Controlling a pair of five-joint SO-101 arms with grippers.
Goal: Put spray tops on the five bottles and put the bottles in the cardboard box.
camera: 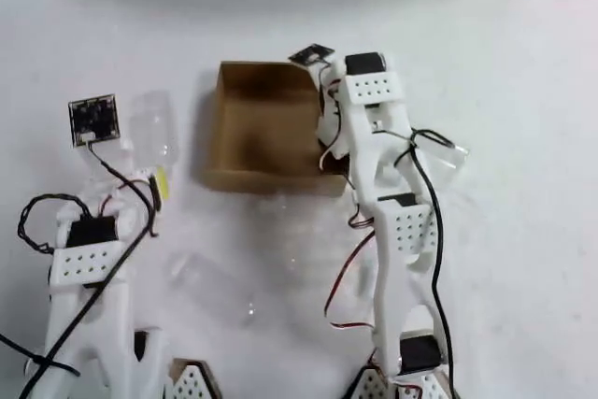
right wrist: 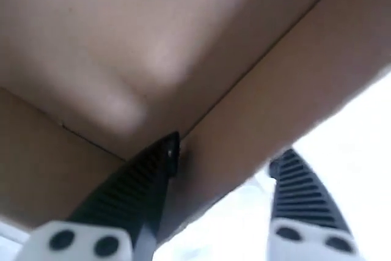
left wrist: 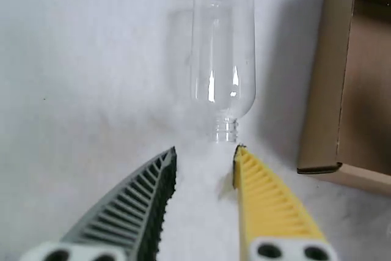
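Observation:
A clear capless bottle (left wrist: pixel 223 53) lies on the white table, its threaded neck pointing at my left gripper (left wrist: pixel 206 151), which is open just short of the neck. In the high view this bottle (camera: pixel 154 128) lies left of the cardboard box (camera: pixel 266 128), with the left gripper (camera: pixel 154 184) just in front of it. My right gripper (right wrist: pixel 223 154) is open and straddles the box's right wall (right wrist: pixel 256 108), one finger (right wrist: pixel 153 169) inside and the other outside. In the high view the right gripper (camera: pixel 327 151) sits at the box's near right corner.
Another clear bottle (camera: pixel 441 151) lies right of the right arm. A faint clear object (camera: pixel 196 273) rests on the table between the two arms. The box side (left wrist: pixel 354 77) stands close beside the left bottle. Cables trail from both arms.

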